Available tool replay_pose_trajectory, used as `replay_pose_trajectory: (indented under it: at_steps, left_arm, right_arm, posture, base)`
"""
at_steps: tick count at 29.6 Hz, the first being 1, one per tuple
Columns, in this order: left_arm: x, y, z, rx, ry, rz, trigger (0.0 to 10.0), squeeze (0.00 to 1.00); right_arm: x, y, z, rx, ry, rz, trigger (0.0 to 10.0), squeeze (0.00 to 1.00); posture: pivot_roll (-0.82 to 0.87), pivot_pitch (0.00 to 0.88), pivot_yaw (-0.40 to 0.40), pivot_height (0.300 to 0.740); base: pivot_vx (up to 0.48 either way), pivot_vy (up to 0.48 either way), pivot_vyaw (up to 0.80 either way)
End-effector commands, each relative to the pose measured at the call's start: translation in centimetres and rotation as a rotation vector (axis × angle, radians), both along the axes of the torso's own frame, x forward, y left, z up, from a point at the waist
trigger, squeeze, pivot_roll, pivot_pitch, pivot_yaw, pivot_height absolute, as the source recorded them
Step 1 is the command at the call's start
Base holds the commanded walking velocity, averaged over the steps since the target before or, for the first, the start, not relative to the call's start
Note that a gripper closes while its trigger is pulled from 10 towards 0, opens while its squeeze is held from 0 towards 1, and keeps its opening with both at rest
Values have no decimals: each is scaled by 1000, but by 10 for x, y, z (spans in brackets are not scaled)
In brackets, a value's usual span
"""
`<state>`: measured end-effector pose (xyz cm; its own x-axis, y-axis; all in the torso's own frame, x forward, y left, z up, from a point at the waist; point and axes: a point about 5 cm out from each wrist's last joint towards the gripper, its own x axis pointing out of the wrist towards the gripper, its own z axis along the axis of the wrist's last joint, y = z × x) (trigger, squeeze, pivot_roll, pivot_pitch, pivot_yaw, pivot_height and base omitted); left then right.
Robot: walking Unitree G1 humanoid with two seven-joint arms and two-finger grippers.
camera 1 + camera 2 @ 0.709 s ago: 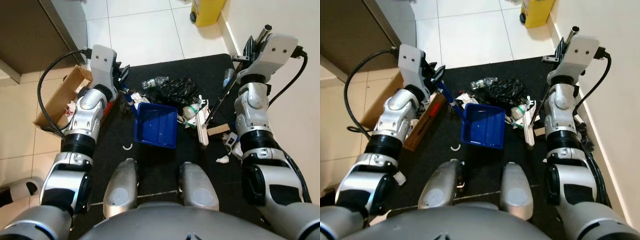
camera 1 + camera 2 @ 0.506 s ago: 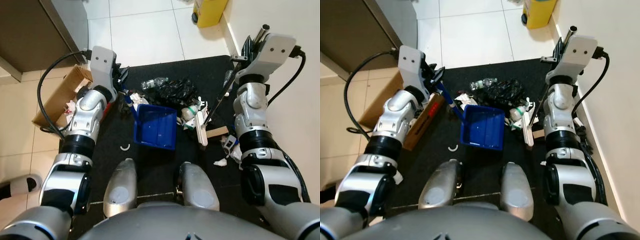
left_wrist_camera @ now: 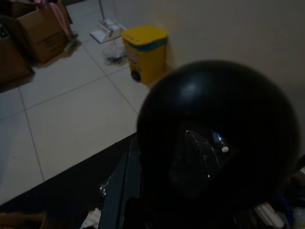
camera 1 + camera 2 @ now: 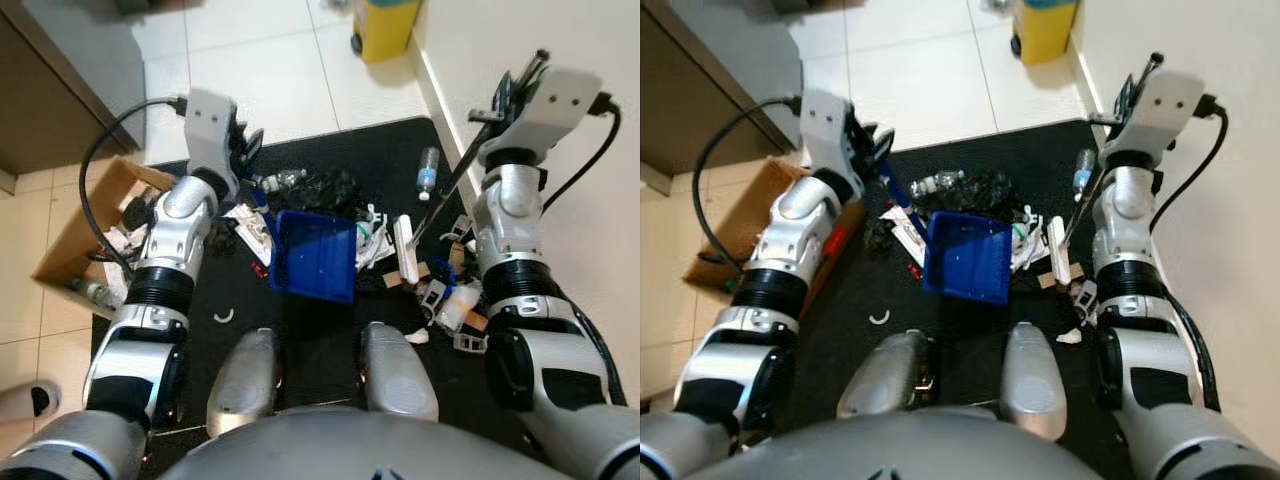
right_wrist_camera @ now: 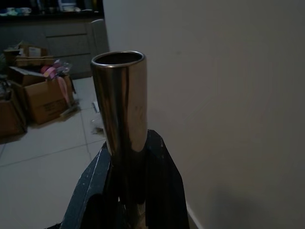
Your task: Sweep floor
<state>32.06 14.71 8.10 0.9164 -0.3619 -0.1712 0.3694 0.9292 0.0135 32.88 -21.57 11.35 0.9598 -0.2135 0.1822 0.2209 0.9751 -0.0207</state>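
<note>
A home: white tiled floor [image 4: 270, 70], black mat [image 4: 320, 330], yellow bin [image 4: 385, 25] at the frame's top, cardboard boxes [image 5: 45, 102] and dark cabinets [image 5: 71, 26].

Litter [image 4: 330, 188] crowding the dustpan [image 4: 313, 255]; bare white tiles [image 4: 260, 80] beyond the mat [image 4: 330, 330]

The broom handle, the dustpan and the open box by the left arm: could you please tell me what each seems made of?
Broom handle: polished metal tube, mirror-bright with a hollow end.
Dustpan: likely moulded plastic, glossy blue with sheen.
Box: corrugated cardboard, matte brown with folded flaps.
</note>
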Motion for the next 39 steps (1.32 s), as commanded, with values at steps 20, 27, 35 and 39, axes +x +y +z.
replay_pose_trajectory:
  at_steps: [20, 27, 35, 39]
  left_arm:
    - [-35, 31, 1, 66, 156, -12, 10000, 0]
    - [-43, 32, -17, 93, 240, 110, 10000, 0]
    - [-25, 29, -18, 57, 178, 230, 10000, 0]
    - [-9, 21, -12, 12, 129, 214, 10000, 0]
  right_arm:
    - [-1, 10, 3, -23, -38, 46, 10000, 0]
    - [0, 13, 2, -20, -35, 50, 10000, 0]
    - [5, 20, 8, -44, -53, 74, 10000, 0]
    - [8, 18, 11, -72, -62, 72, 10000, 0]
  posture:
    - [85, 26, 58, 740]
    - [104, 60, 62, 740]
    - [100, 132, 65, 740]
    - [100, 165, 57, 740]
  base:
    - [0, 0, 0]
    - [0, 0, 0]
    - [0, 0, 0]
    - [0, 0, 0]
